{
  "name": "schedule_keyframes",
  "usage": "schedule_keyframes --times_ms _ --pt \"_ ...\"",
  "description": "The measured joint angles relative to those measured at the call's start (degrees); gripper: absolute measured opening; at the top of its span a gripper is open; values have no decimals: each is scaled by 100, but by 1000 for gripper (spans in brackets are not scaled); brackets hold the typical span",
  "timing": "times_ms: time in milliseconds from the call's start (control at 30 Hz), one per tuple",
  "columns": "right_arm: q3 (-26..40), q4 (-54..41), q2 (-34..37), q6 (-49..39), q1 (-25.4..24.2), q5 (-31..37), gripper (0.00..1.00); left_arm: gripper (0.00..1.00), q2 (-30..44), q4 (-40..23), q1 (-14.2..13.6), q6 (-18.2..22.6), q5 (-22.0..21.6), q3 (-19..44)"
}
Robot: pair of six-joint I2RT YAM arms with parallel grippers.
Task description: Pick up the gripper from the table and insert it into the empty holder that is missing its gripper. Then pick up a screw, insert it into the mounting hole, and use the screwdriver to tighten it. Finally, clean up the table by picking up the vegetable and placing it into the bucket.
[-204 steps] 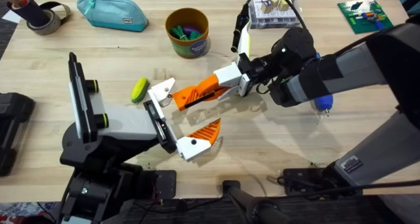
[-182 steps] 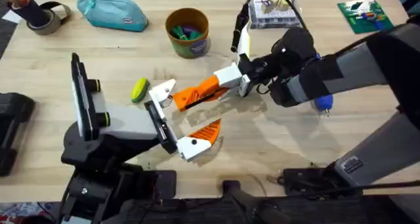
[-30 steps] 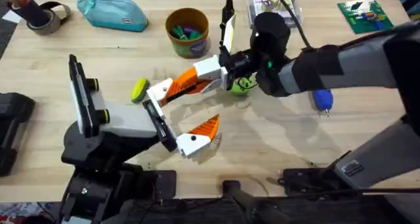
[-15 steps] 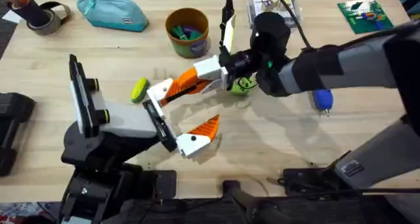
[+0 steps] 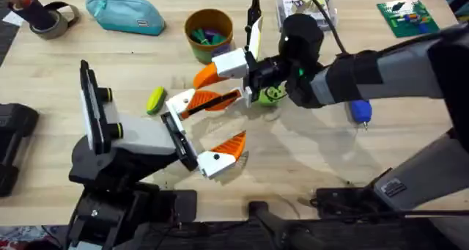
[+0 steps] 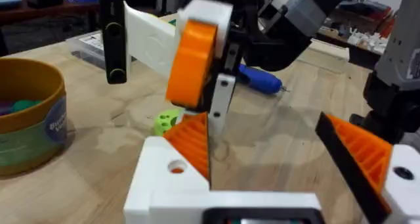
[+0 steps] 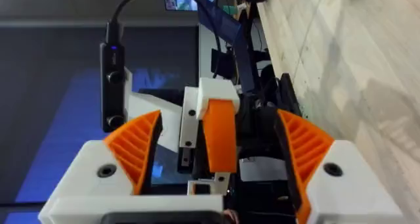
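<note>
- Pale wooden table is carrying the bucket, a teal pouch and the vegetable
- Screwdriver is lying half hidden behind the right arm
- Right gripper is spreading wide just above the gripper, now seated in the holder
- Left gripper is staying open, holding nothing

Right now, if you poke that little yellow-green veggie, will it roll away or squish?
It would probably roll sideways, because the vegetable looks smooth and rounded and lies on the flat table. It likely won't tip, since it already lies on its long side. Its smooth skin might slip in a pinch. I cannot tell whether it squishes.
</note>
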Motion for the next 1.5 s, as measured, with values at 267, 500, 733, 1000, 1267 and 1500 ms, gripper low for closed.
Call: schedule_keyframes --times_ms 267,500,733,1000,1267,1500 --pt "0 -2 1 -7 -2 1 993 990 0 -1 0 0 10 0" --pt "0 79 0 -293 -174 92 995 990 0 -1 0 0 10 0" --pt "165 176 2 -1425 -733 687 995 990 0 -1 0 0 11 0" --pt "1362 -1486 -17 -2714 -1256 1065 997 990 0 -5 0 2 19 0" --pt "2789 -6042 -138 -4972 -1523 2006 997 990 0 -15 0 20 77 0" --pt "3307 -9246 -1406 -6976 -1635 3445 996 990 0 -18 0 20 97 0"
